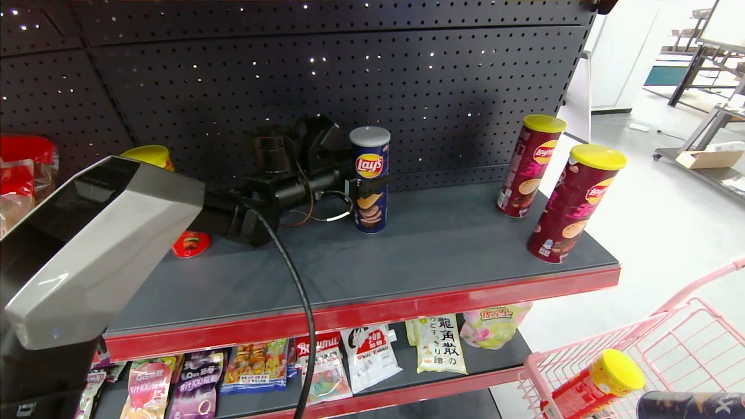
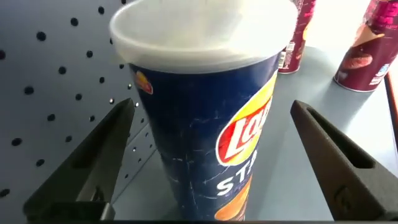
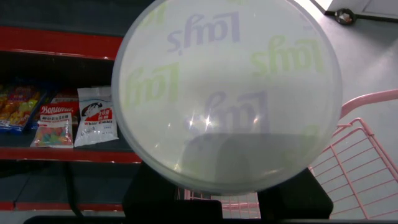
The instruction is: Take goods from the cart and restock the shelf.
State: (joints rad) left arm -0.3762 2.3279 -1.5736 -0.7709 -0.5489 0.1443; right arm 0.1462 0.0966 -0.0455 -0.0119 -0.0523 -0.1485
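Note:
A blue chip can [image 1: 370,180] with a pale lid stands upright near the back of the grey top shelf [image 1: 419,256]. My left gripper [image 1: 364,185] is open around it. In the left wrist view the blue can [image 2: 205,124] sits between the two dark fingers [image 2: 93,162], with a gap on each side. My right gripper [image 3: 227,199] is shut on a second chip can whose clear lid [image 3: 227,93] faces the camera. That dark can [image 1: 689,404] lies over the pink cart [image 1: 657,331] at the bottom right.
Two maroon cans with yellow lids [image 1: 529,166] [image 1: 573,203] stand at the shelf's right end. A yellow-lidded can [image 1: 148,154] stands behind my left arm, with its red lower end showing below it. A red can [image 1: 599,384] lies in the cart. Snack bags [image 1: 361,355] line the lower shelf.

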